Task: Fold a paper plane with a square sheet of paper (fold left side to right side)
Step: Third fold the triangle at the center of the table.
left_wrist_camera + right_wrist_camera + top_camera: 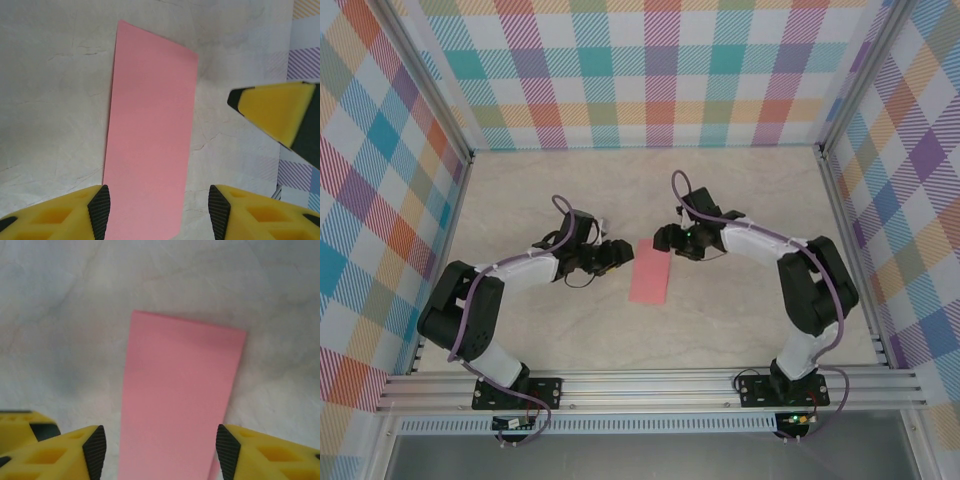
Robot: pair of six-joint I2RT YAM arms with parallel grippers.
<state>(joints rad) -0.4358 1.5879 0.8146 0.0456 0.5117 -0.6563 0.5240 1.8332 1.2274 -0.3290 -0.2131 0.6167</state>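
**Square sheet of paper (pixel 650 271) folded to a strip, mid-table**

It lies flat on the table (pixel 750 200), a narrow rectangle with straight edges. The left gripper (pixel 617 256) and right gripper (pixel 666 238) stand over its far end, jaws apart and clamping nothing. Bare tabletop surrounds it.

The thin salmon-pink paper sheet (pixel 150 135) looks matt and smooth; the pale marbled tabletop (pixel 50 100) under it, matt; over it, yellow plastic gripper fingers (pixel 55 217) with black ribbed pads (pixel 99 210).
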